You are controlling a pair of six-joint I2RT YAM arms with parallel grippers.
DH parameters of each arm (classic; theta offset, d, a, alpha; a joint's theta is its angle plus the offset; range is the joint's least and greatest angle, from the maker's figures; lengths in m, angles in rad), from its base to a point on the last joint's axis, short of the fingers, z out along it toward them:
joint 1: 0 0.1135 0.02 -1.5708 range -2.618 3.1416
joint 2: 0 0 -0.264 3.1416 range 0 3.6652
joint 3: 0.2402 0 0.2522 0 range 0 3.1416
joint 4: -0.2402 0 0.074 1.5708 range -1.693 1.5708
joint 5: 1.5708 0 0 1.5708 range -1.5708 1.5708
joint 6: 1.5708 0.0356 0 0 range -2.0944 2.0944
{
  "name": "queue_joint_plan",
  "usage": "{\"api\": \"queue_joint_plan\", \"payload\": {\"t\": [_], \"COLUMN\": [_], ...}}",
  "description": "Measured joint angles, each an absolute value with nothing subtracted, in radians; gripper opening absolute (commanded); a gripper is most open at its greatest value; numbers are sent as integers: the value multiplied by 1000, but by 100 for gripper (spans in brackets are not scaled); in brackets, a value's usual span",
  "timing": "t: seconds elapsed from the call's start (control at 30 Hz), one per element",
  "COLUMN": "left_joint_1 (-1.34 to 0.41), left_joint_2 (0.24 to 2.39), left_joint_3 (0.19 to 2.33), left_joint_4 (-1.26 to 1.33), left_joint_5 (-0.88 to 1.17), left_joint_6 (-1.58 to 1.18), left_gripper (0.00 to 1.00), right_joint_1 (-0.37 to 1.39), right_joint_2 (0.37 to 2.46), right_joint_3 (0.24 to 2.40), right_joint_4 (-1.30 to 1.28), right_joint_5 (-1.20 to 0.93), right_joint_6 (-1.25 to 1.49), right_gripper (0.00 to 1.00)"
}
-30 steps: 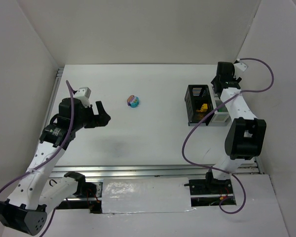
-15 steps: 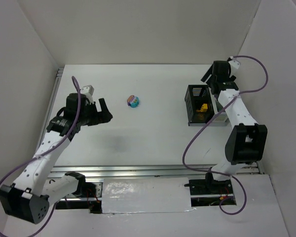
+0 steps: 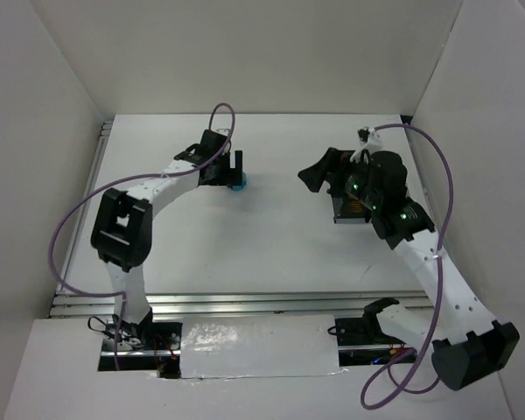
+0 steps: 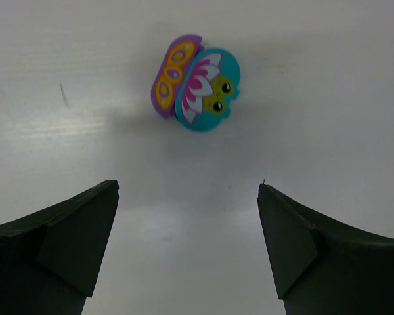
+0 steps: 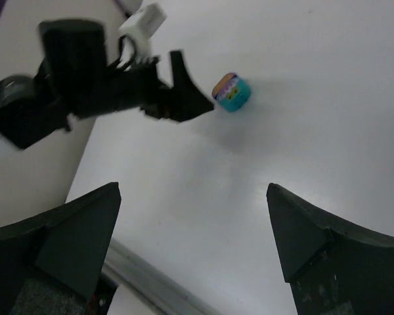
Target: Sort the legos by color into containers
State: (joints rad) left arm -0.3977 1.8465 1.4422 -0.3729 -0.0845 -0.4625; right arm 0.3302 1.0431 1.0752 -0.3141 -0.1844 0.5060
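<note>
Hovering just short of the joined purple and teal legos (image 4: 196,84) on the white table (image 4: 328,98), the left gripper (image 4: 187,189) stands wide open. They look light, hard and slick; I'd pinch squarely across their outer sides. The right gripper (image 5: 194,190) gapes empty too.

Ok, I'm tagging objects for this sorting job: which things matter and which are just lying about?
Job: legos, purple and teal; black bin, mostly hidden; open left gripper; open right gripper.
Lying about: purple cables; silver sheet; rail.
</note>
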Motion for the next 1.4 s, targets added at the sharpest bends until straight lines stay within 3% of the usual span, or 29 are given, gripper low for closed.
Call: {"api": "queue_joint_plan", "payload": {"t": [0.23,0.53,0.77,0.8,0.93,1.0,1.03,1.3,1.4], "left_joint_1": [-394,-394,-395,-395,-396,-398,-398,-432,-515], "left_joint_2": [2085,2257,2289,2278,2257,2245,2229,1897,1613], "left_joint_3": [1646,1848,1780,1757,1716,1695,1666,1274,1079], "left_joint_4": [-326,-311,-296,-279,-249,-229,-215,-148,-42], "left_joint_5": [-110,-119,-115,-115,-107,-106,-102,27,135], "left_joint_6": [-310,-239,-237,-239,-240,-245,-249,-261,-212], "left_gripper": [100,95,91,86,17,12,1,0,0], "right_joint_1": [341,345,345,345,345,345,345,327,313], "right_joint_2": [786,764,762,762,770,782,791,878,910], "right_joint_3": [895,858,863,864,863,863,863,867,890], "right_joint_4": [-307,-287,-296,-295,-284,-274,-269,-278,-316], "right_joint_5": [-323,-405,-405,-405,-420,-429,-433,-430,-430], "right_joint_6": [542,550,545,545,551,558,559,569,572], "right_gripper": [100,100,100,100,100,100,100,100,100]}}
